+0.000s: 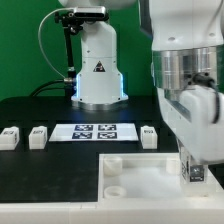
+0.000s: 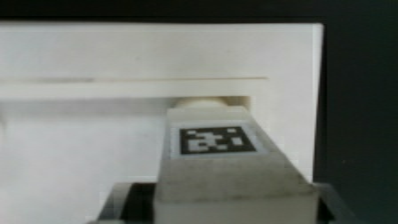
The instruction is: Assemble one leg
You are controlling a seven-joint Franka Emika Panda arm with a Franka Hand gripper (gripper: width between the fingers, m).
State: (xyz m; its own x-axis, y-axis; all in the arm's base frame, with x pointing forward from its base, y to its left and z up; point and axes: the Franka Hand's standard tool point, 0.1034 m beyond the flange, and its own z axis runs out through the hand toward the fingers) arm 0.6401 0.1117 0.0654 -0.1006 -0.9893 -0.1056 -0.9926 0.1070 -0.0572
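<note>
My gripper (image 1: 195, 168) is shut on one leg (image 1: 196, 174), a small white post with a black-and-white tag. It holds the leg upright over the large white tray-like part (image 1: 140, 172), near the corner at the exterior view's right. In the wrist view the leg (image 2: 217, 160) fills the space between the dark fingers (image 2: 135, 200), tag face up, and its far end points at a round corner hole (image 2: 203, 101) of the tray-like part (image 2: 107, 60). Whether the leg touches the hole is hidden. Three more legs (image 1: 10, 137) (image 1: 38, 136) (image 1: 149, 135) lie on the black table.
The marker board (image 1: 97, 132) lies flat between the loose legs, behind the tray-like part. The robot base (image 1: 98, 70) stands at the back with cables at the exterior view's left. Another corner hole (image 1: 113, 161) shows on the tray-like part.
</note>
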